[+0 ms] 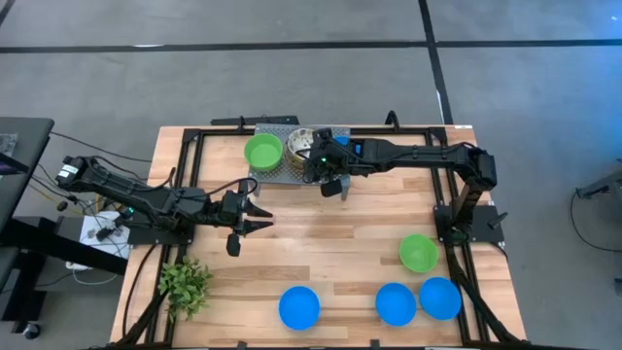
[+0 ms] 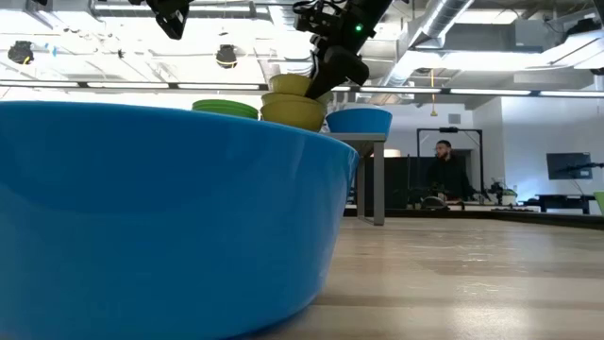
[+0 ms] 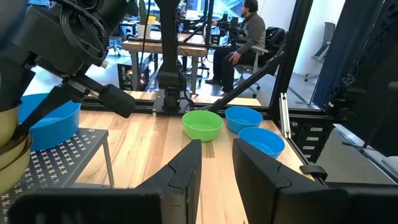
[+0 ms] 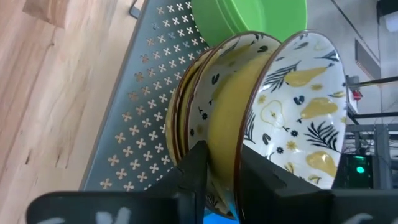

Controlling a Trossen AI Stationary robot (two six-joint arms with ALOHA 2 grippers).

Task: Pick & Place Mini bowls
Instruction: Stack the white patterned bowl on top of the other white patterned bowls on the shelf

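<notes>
the patterned bowls (image 4: 292, 106) sit stacked on a grey perforated stand (image 1: 277, 167) at the far edge of the table (image 1: 321, 243); they are white inside with yellow pears and dark leaves, yellow outside, and the right wrist view shows at least three nested, though the exact number cannot be told. the right gripper (image 4: 217, 165) is at this stack, its two fingers straddling the rim of the top bowl, one inside and one outside, closed narrowly on it. in the low view the stack (image 2: 294, 104) shows under the gripper (image 2: 330, 71).

just beside the stack on the same stand is a green bowl (image 1: 263, 152), which may be more than one nested. a blue bowl (image 2: 359, 120) also rests on the stand, seen in the low and left wrist views.

down on the table are four more bowls: one green bowl (image 1: 418, 253) towards the right side, and three blue ones along the near edge, one (image 1: 299, 307) near the middle and two (image 1: 396, 303) (image 1: 440, 297) touching each other at the right.

the left gripper (image 1: 255, 218) hovers over the bare left-middle of the table, its fingers (image 3: 186, 171) apart and holding nothing.

a small leafy plant (image 1: 185, 285) stands at the near left corner. a seated person (image 3: 245, 37) is in the room beyond.
</notes>
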